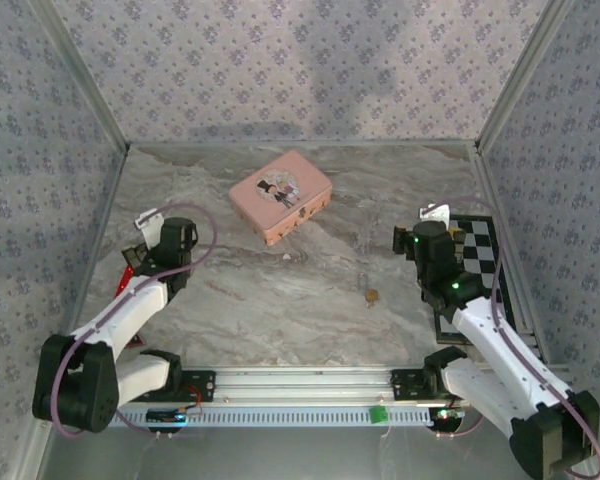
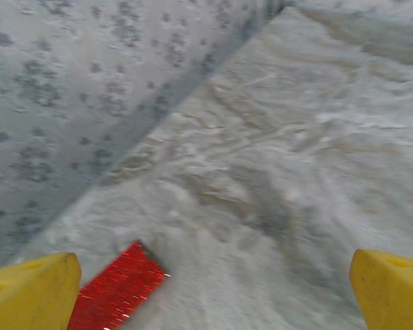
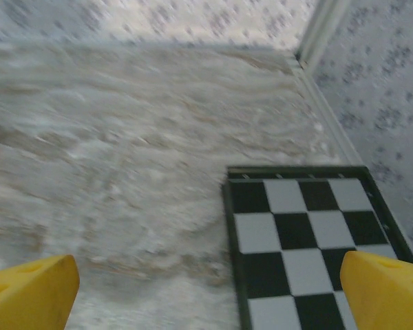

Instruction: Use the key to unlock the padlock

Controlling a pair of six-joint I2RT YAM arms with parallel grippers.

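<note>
Wide-jawed and holding nothing, the left gripper [image 2: 213,292] and right gripper [image 3: 206,292] hung over a marbled table [image 1: 270,300] boxed in by floral-papered walls [image 1: 300,70], the padlock [image 1: 372,295] lying between them.

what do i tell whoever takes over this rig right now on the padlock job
Left end effector: open and empty, low over the table's left side, next to a red bar.
Right end effector: open and empty, at the left edge of the checkerboard.
Padlock: lying on the bare table, front centre-right, nearer the right arm and well clear of the pink tin.
Key: too small to locate for sure.
Done: nothing can be confirmed, because the shackle's state is too small to read.
Left: find and grasp the key, steady the padlock, then insert the key and turn it.
</note>
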